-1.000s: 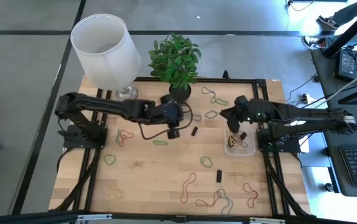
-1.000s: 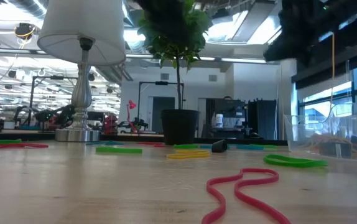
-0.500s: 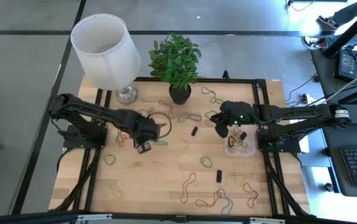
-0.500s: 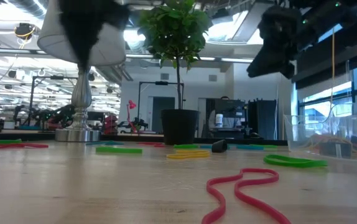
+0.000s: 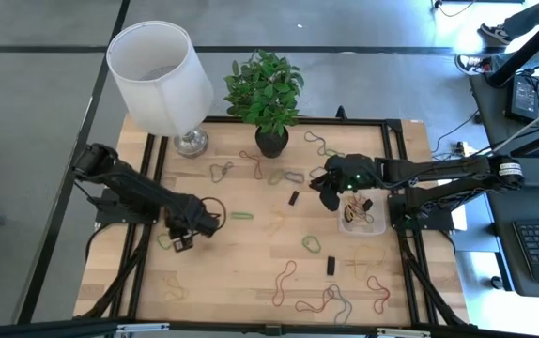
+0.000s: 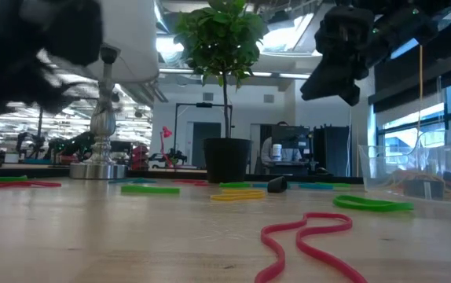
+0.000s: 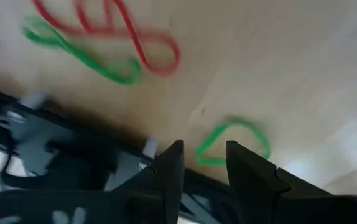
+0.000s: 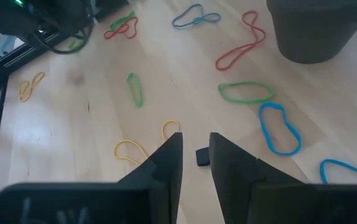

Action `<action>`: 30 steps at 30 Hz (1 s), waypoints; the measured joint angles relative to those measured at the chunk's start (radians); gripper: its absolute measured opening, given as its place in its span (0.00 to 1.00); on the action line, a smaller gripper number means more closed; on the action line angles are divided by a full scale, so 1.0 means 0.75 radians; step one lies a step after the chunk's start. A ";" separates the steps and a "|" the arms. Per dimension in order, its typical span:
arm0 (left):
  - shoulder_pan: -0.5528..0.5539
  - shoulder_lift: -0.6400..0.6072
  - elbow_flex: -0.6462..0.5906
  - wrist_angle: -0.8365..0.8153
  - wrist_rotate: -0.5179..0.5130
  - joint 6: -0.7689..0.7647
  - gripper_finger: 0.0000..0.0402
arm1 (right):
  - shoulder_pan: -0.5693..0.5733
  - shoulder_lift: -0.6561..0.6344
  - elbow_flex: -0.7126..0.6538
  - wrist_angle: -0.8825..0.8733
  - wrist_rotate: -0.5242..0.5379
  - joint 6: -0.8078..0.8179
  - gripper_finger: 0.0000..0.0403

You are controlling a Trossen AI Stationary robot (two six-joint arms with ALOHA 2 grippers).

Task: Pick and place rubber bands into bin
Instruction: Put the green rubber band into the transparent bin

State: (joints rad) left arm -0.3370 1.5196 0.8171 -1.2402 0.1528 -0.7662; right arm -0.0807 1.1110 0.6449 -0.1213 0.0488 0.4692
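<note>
Many rubber bands lie flat and scattered on the wooden table point(image 5: 251, 253), among them a green band point(image 5: 165, 241) near the left edge. My left gripper point(image 5: 183, 240) hangs just above that green band point(image 7: 231, 142), pointing steeply down, open, with nothing between its fingers. The clear bin point(image 5: 361, 219) stands at the right with several bands inside. My right gripper point(image 5: 326, 195) hovers left of the bin, above the table's middle, slanting down. It is open by a narrow gap, and a small black block point(image 8: 202, 157) on the table shows through the gap.
A white lamp point(image 5: 161, 66) and a potted plant point(image 5: 269, 103) stand at the far edge. Small black blocks point(image 5: 294, 198) point(image 5: 331, 266) lie among the bands. A red and a green band point(image 7: 113, 46) lie together beyond the left gripper. Dark frame rails point(image 5: 138, 272) run along the table's sides.
My left gripper has swept from the table's middle toward the left and near edges. It has sunk and tipped from nearly level to steeply down. My right gripper has moved off the bin toward the table's middle and a little down. No band has moved.
</note>
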 joint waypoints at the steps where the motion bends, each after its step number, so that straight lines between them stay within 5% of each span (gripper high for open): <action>1: -0.012 0.000 -0.031 0.008 0.026 0.003 0.28 | 0.000 0.000 0.000 0.000 0.000 0.002 0.21; 17: -0.116 -0.005 -0.311 0.374 0.157 -0.010 0.26 | 0.000 0.000 -0.001 -0.001 -0.026 0.069 0.21; 22: -0.115 0.004 -0.259 0.375 0.158 -0.014 0.05 | 0.000 0.000 -0.001 -0.002 -0.027 0.065 0.21; 26: -0.115 0.005 -0.135 0.457 0.096 -0.014 0.01 | 0.000 0.000 -0.001 -0.001 -0.027 0.064 0.21; 30: -0.114 0.004 0.039 0.412 -0.116 -0.030 0.01 | 0.000 0.000 -0.001 0.000 -0.024 0.059 0.21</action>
State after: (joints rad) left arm -0.4223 1.5227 0.8461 -0.9315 0.0660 -0.7887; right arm -0.0810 1.1110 0.6441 -0.1216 0.0309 0.5138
